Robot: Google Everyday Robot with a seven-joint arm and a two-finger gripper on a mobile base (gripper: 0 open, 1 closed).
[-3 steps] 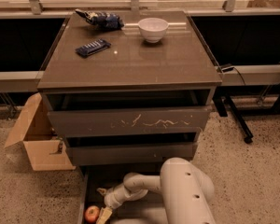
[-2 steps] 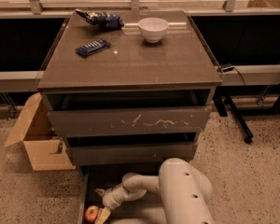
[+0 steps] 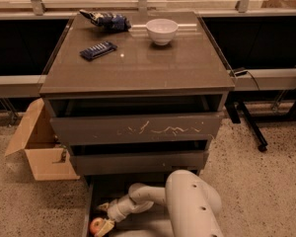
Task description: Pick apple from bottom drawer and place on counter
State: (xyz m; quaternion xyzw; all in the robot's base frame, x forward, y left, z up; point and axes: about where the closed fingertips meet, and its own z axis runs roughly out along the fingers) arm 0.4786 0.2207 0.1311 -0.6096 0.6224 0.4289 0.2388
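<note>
The apple (image 3: 95,226) is small, red with yellowish patches, and lies in the front left corner of the open bottom drawer (image 3: 87,212). My gripper (image 3: 103,218) reaches down into that drawer from the right, with its fingers right next to the apple, one above and one at its lower right. The white arm (image 3: 187,206) bends in from the bottom of the view. The counter (image 3: 138,58) is the glossy brown-grey top of the cabinet.
On the counter are a white bowl (image 3: 162,30), a dark blue bag (image 3: 107,19) and a flat dark blue packet (image 3: 98,50). An open cardboard box (image 3: 42,147) stands on the floor left of the cabinet. The upper drawers stand slightly open.
</note>
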